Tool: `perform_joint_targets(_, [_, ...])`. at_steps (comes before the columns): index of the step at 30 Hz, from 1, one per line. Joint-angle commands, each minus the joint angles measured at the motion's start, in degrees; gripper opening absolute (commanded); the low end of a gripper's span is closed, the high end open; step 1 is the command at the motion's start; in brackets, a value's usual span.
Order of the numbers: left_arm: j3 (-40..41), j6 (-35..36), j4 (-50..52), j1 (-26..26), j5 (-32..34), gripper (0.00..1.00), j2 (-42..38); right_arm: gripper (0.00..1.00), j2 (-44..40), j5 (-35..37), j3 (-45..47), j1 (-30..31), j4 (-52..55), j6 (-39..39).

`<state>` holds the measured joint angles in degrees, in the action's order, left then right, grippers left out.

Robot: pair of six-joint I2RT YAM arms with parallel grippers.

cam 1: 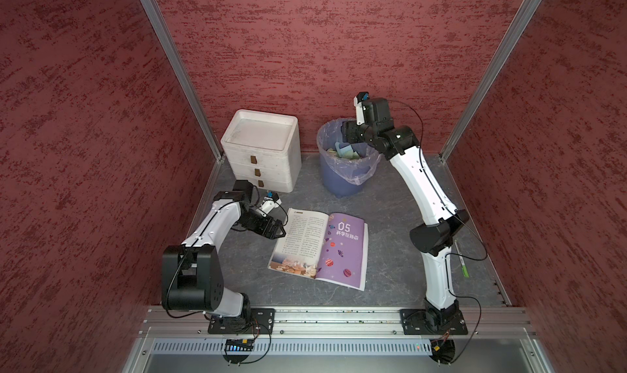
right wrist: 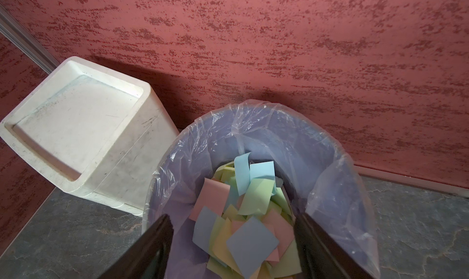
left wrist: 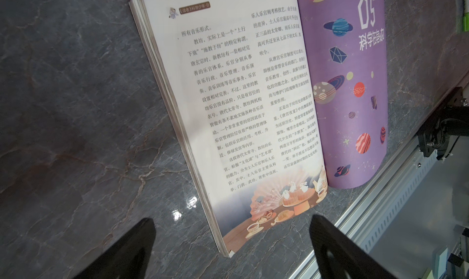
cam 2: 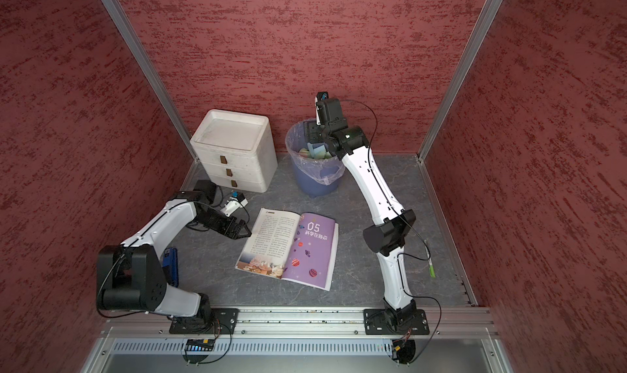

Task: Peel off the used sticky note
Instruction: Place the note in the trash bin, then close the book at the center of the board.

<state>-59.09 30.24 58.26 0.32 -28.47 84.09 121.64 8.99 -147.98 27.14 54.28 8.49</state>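
An open book lies flat in the middle of the grey table, with a text page on the left and a purple page on the right. No sticky note shows on its pages. My left gripper stands open just beside the book's left edge, holding nothing. My right gripper hangs open over the lined blue bin. Several coloured sticky notes are piled inside the bin. A blue sticky note lies loose on top, below the open jaws.
A white three-drawer unit stands left of the bin against the back wall. A green pen lies near the right wall. A blue object sits behind my left arm's base. Red walls close three sides; an aluminium rail runs along the front.
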Motion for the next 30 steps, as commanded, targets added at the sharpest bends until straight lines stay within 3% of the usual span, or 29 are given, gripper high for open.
perform_joint_targets(1, [1.3,-0.2,-2.3,-0.1,1.0,0.96,0.7,0.86,-8.1,2.0,3.9,0.3,3.8,3.9])
perform_joint_targets(10, [2.8,-2.4,-8.0,-2.5,1.7,0.82,4.6,0.96,-46.8,-3.7,65.2,1.3,-8.9,21.9])
perform_joint_targets(17, [2.8,-4.3,-11.5,-6.0,5.6,0.68,10.3,0.96,-63.4,-14.3,99.2,2.1,-18.9,38.9])
perform_joint_targets(22, [3.6,-4.9,-13.4,-8.0,7.7,0.59,12.0,0.96,-66.3,-19.0,112.4,2.4,-27.6,46.5])
perform_joint_targets(30, [4.9,-5.1,-15.0,-9.7,9.7,0.53,13.9,0.96,-61.4,-23.2,119.1,3.2,-37.7,50.2])
